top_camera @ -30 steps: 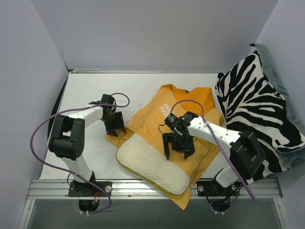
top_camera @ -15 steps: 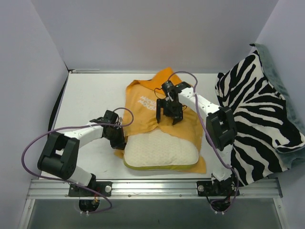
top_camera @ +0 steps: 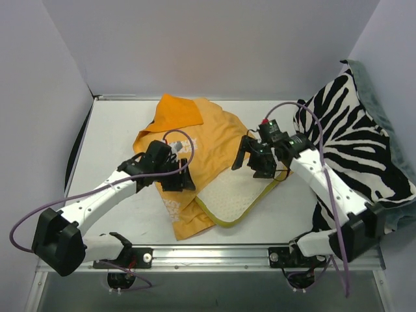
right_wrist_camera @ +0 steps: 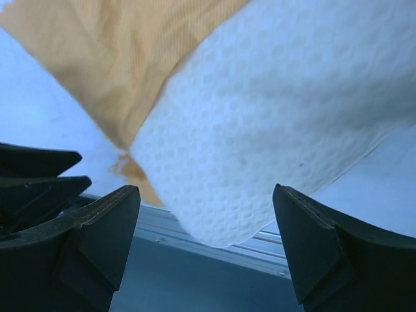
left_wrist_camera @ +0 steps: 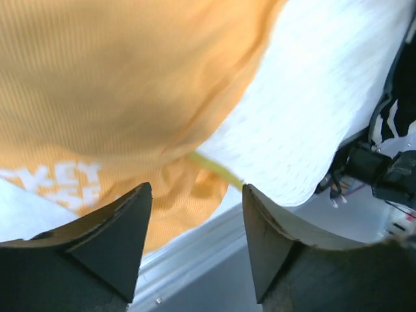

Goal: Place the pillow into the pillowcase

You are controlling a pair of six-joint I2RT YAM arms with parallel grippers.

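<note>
From my station I see a zebra-striped cushion (top_camera: 351,143) propped up at the right side of the white table (top_camera: 120,117), against the right wall (top_camera: 396,39). A grey-green cloth (top_camera: 389,123) lies behind it (only its edge shows). An aluminium rail (top_camera: 208,255) runs along the table's near edge.

- one pillow (top_camera: 237,195)
- one pillowcase (top_camera: 208,133)
- one zebra-striped cushion (top_camera: 351,143)
- one table (top_camera: 117,130)
- two robot arms — left arm (top_camera: 97,201), right arm (top_camera: 325,184)
- two grippers — left gripper (top_camera: 181,184), right gripper (top_camera: 251,167)
</note>
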